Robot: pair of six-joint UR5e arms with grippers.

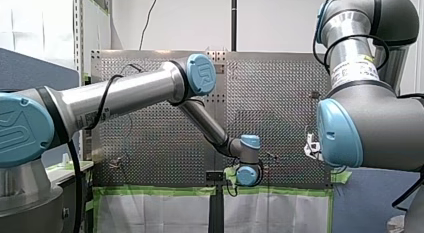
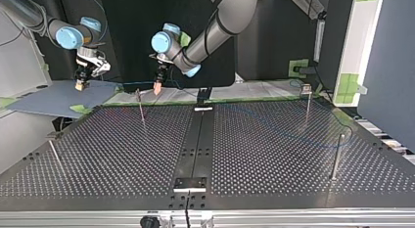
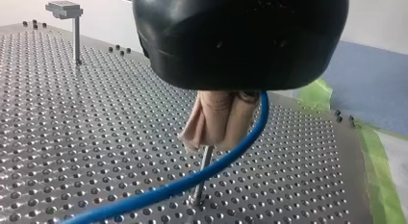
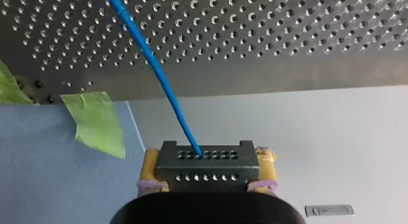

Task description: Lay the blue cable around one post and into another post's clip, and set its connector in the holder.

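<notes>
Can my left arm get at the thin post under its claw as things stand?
Probably yes: the left claw hangs right over the post with nothing between them; only the blue cable crosses in front of the post, lower down.

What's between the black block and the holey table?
The blue cable stretches from the block up to the table; the right wrist view shows it.
</notes>
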